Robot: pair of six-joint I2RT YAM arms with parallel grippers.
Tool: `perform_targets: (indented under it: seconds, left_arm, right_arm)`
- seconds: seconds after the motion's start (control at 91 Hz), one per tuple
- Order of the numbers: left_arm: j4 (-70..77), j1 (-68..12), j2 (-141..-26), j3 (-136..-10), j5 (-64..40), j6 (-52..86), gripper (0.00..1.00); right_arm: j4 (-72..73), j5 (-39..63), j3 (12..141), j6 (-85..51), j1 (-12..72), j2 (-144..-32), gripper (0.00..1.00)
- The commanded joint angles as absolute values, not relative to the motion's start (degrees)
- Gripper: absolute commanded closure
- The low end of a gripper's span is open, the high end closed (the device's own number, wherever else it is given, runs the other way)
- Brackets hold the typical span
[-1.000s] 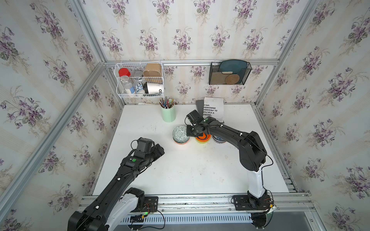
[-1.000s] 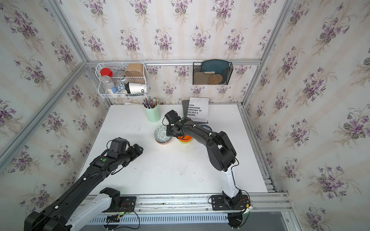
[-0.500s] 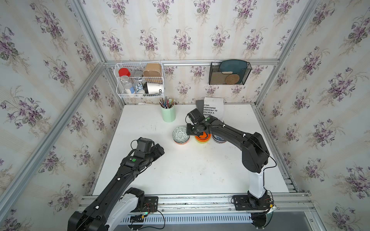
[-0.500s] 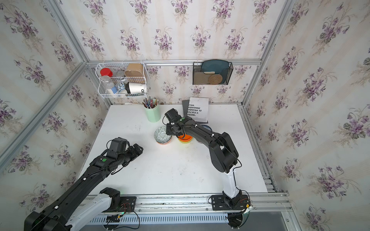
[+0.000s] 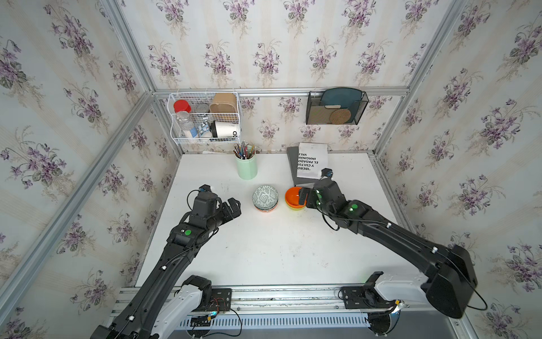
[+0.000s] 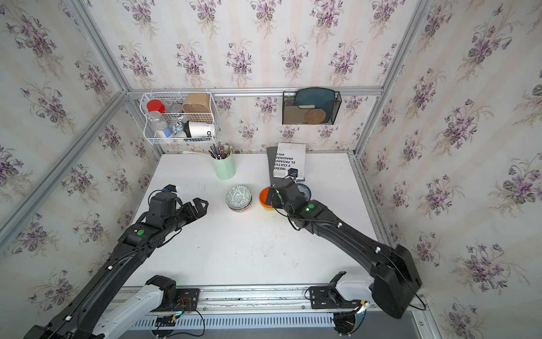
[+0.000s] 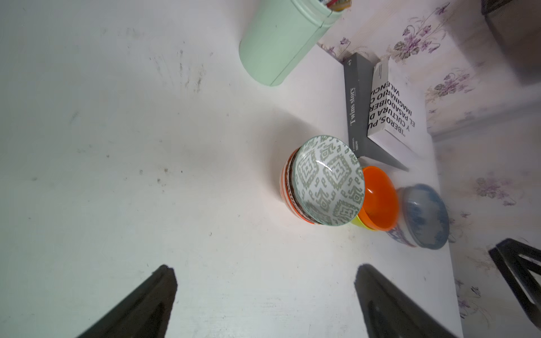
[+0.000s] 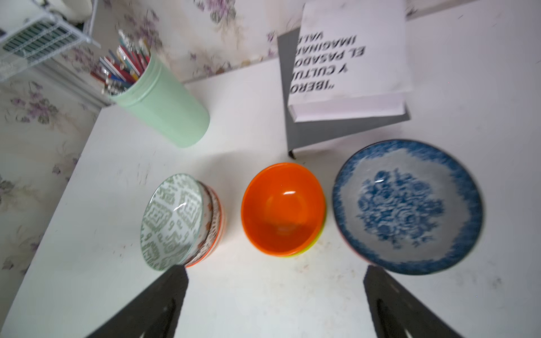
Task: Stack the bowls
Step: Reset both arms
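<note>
Three bowls are crowding mid-frame in a top view, grey-green patterned bowl [image 6: 238,197], orange bowl [image 6: 264,196] and blue-floral bowl [image 6: 305,191], and with left gripper [image 7: 263,267] and right gripper [image 8: 274,270] both gaping empty, I am fearing the right one's spread jaws clipping a neighbouring bowl while rising away.

patterned stack [image 8: 172,219], orange stack [image 8: 282,207], blue-floral bowl [image 8: 407,204]

Blue-floral bowl [image 6: 305,191] was mostly hidden behind right gripper [image 8: 273,270] in a top view; lime bowl [image 7: 358,223] showed only a sliver under orange bowl [image 8: 282,207].
</note>
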State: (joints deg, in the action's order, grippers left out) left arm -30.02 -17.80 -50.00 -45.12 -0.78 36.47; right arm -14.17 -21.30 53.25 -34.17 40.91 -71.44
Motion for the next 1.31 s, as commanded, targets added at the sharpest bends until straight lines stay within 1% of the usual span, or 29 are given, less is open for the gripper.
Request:
perform_targets:
  seconds: [0.0,0.066,0.121,0.176,0.231,0.286,0.341,0.396,0.483,0.582,0.692,0.813,0.879,0.934,1.0,1.077,1.154,1.209,1.297]
  left_arm:
    - [-24.4,-17.7,-50.5,-47.3,9.2,26.0,0.01]
    - [-21.7,-17.6,-52.2,-47.8,14.0,22.2,0.01]
    - [-19.1,-17.1,-54.0,-47.3,18.4,19.3,0.01]
    - [-15.5,-16.3,-56.2,-46.2,21.4,14.9,0.01]
    - [-8.5,-15.1,-58.3,-43.3,24.0,10.8,0.01]
    - [-1.6,-13.3,-59.9,-39.8,25.1,7.2,0.01]
    - [2.5,-11.2,-61.5,-37.6,25.0,6.5,0.01]
    - [5.3,-8.7,-63.4,-36.3,23.0,6.7,0.01]
    - [12.9,-5.7,-65.6,-33.0,19.7,5.2,0.01]
    - [26.1,-4.6,-69.0,-26.7,19.1,0.7,0.01]
    - [33.4,-2.1,-72.8,-23.7,17.4,2.6,0.01]
    - [45.4,-0.6,-79.2,-21.6,14.0,2.0,0.01]
    - [52.2,-0.6,-84.0,-20.1,11.4,0.9,0.01]
    - [53.8,-0.7,-86.2,-19.8,7.4,-0.4,0.01]
    - [58.1,-0.7,-88.9,-19.4,7.1,-1.1,0.01]
    - [52.4,-0.6,-87.4,-20.7,5.3,-1.0,0.01]
    - [51.9,-0.7,-88.4,-22.0,3.6,-2.5,0.01]
    - [51.2,-1.0,-88.1,-22.1,3.7,-2.7,0.01]
    - [52.0,-1.0,-88.3,-22.0,3.6,-2.9,0.01]
  right_arm:
    - [-0.2,-35.1,45.2,-28.0,40.0,-65.5,0.00]
    - [7.0,-41.0,38.7,-23.0,40.0,-60.6,0.00]
    - [17.0,-45.5,33.0,-16.9,40.0,-56.9,0.00]
    - [29.3,-50.4,24.5,-8.9,39.9,-53.0,0.00]
    - [42.2,-54.3,17.9,0.1,39.3,-50.4,0.00]
    - [51.1,-56.6,11.6,6.0,37.2,-49.4,0.00]
    - [54.6,-55.8,7.3,8.2,34.7,-49.4,0.00]
    - [55.8,-54.0,4.6,6.4,32.1,-50.1,0.00]
    - [63.0,-48.5,-0.1,5.5,28.4,-53.4,0.00]
    - [76.7,-45.6,-3.7,7.4,25.4,-61.9,0.00]
    - [93.0,-44.2,-4.7,10.1,22.6,-71.9,0.00]
    - [99.3,-37.6,-2.1,12.3,21.2,-81.0,0.00]
    - [104.1,-36.7,-1.0,11.0,19.9,-86.4,0.00]
    - [104.5,-34.3,-0.1,10.1,18.4,-89.2,0.00]
    - [104.1,-29.7,0.6,9.2,16.5,-90.7,0.00]
    - [103.9,-25.5,-0.1,7.3,14.4,-90.4,0.00]
    - [104.6,-19.1,-0.2,7.3,12.7,-92.7,0.00]
    - [103.9,-19.3,0.9,6.5,11.9,-93.3,0.00]
    - [98.3,-20.9,2.3,5.0,11.7,-91.2,0.00]
